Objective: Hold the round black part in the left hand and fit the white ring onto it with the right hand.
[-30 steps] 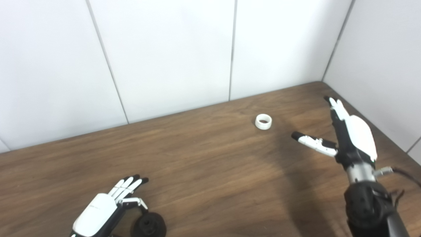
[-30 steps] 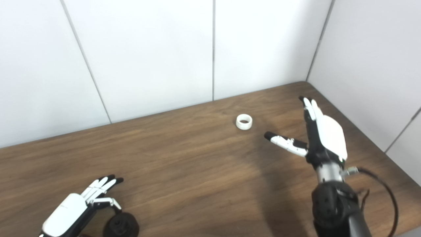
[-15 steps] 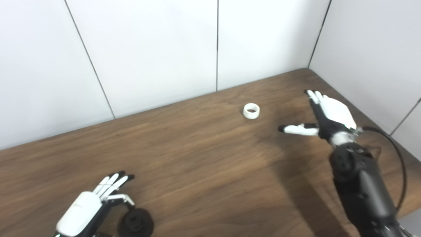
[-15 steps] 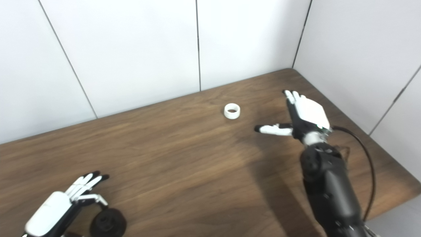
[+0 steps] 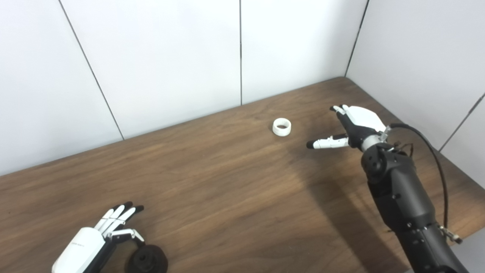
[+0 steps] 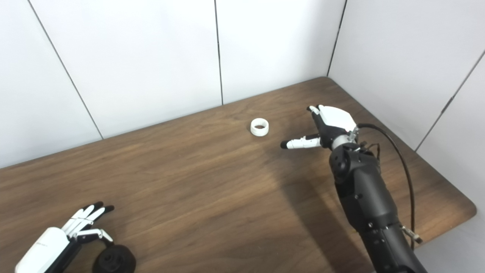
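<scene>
The small white plastic ring point(image 5: 282, 127) is lying flat on the brown wooden tabletop point(image 5: 227, 189), hole upward, toward the far side, a little right of centre and near the right hand. It is probably light and stiff, and its smooth, low wall is likely to slip, so a pinch across the outer wall between thumb and fingertips looks like the safest hold. The round black part point(image 5: 147, 259) is sitting at the near left edge of the tabletop; it appears to be a solid, rigid disc with a raised hub in the middle, best gripped around its rim so the hub is left free for the ring.

The right hand point(image 5: 356, 123) is hanging near the ring on its right, not touching it, spread wide with the thumb pointing toward the ring and nothing in its grasp. The left hand point(image 5: 94, 240) is hovering just beside the black part, fingers extended and apart, holding nothing; whether its thumb is touching the part cannot be told.
</scene>
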You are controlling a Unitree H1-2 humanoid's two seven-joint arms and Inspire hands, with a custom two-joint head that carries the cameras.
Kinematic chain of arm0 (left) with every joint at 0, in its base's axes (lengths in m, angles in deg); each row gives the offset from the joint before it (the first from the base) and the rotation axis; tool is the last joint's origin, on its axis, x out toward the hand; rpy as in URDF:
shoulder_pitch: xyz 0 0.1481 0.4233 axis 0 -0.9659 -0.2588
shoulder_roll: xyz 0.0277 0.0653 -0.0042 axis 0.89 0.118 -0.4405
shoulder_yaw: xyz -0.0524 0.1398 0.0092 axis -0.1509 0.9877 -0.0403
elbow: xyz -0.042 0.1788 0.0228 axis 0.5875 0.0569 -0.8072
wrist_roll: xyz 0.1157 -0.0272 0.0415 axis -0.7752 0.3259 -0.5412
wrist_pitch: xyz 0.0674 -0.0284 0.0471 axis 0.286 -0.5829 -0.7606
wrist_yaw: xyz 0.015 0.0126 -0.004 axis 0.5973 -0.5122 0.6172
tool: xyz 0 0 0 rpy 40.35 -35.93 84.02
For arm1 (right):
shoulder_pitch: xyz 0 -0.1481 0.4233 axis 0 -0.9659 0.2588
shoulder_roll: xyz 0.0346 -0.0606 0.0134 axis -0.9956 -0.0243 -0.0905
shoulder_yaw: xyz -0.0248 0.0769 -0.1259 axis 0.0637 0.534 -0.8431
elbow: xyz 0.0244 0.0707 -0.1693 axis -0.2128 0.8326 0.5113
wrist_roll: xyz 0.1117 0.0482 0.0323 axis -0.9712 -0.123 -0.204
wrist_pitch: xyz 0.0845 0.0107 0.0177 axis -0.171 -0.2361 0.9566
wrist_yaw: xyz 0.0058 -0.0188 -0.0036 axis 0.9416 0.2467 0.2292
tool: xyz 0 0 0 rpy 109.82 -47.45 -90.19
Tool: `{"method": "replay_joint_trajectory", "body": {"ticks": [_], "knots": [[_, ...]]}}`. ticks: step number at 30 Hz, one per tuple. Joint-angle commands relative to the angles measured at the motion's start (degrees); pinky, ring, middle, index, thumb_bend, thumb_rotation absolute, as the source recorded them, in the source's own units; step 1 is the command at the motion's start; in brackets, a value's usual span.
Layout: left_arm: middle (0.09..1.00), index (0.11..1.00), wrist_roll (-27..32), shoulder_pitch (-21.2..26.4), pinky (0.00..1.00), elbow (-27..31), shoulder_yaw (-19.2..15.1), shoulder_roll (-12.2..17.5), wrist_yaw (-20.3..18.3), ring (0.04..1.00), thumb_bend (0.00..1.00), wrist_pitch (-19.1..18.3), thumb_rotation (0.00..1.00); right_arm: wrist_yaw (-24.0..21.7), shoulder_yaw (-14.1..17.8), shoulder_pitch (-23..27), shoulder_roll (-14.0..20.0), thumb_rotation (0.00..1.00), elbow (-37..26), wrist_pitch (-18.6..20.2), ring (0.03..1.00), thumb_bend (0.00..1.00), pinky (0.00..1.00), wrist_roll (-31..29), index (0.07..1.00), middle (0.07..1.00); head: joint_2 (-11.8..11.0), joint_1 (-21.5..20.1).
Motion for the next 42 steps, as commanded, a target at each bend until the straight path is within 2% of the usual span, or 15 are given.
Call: {"method": "replay_joint_trajectory", "body": {"ticks": [1, 7, 13, 23, 31, 42], "knots": [[0.952, 0.478, -0.2, 0.3, 1.0, -0.1, -0.2, 2.4, -1.0, 1.0, 0.51, -0.9, 0.05, 0.5, -0.5, 2.9, 1.9, 0.69, -0.3, 0.1, 1.0, 1.0, 1.0, 0.1, 0.948, 1.0, 0.0, -0.2], [0.954, 0.477, 0.4, -0.1, 1.0, 0.2, 0.2, 3.0, -0.1, 1.0, 0.51, -0.9, 0.05, 0.1, -3.4, 5.6, 2.8, 0.66, 3.1, 0.1, 1.0, 0.98, 1.0, -0.3, 0.955, 1.0, 0.0, 0.3], [0.953, 0.477, 0.7, -0.5, 1.0, 1.1, -0.2, 3.2, -0.8, 1.0, 0.51, -0.9, 0.05, 2.5, -7.2, 9.0, 4.6, 0.65, 7.5, -0.1, 1.0, 1.0, 0.97, -2.0, 0.935, 1.0, 0.3, 1.0], [0.953, 0.477, 1.3, -1.3, 1.0, 2.0, -0.8, 3.4, -2.0, 1.0, 0.51, -0.9, 0.05, 5.8, -12.4, 12.7, 5.9, 0.53, 9.6, -0.2, 1.0, 0.98, 0.94, -2.9, 0.854, 1.0, 0.1, 1.5], [0.952, 0.477, 1.4, -1.6, 1.0, 2.1, -1.1, 3.4, -2.5, 1.0, 0.51, -0.9, 0.05, 3.3, -17.8, 15.4, 9.5, 0.48, 8.9, -0.7, 1.0, 0.97, 1.0, -1.1, 0.85, 1.0, -0.3, 1.5], [0.953, 0.477, 0.9, -2.1, 1.0, 2.8, -1.2, 3.2, -2.7, 1.0, 0.51, -0.9, 0.05, 1.9, -22.3, 18.2, 12.6, 0.47, 8.9, -2.0, 1.0, 0.99, 1.0, -1.1, 0.846, 1.0, -0.6, 2.0]]}}
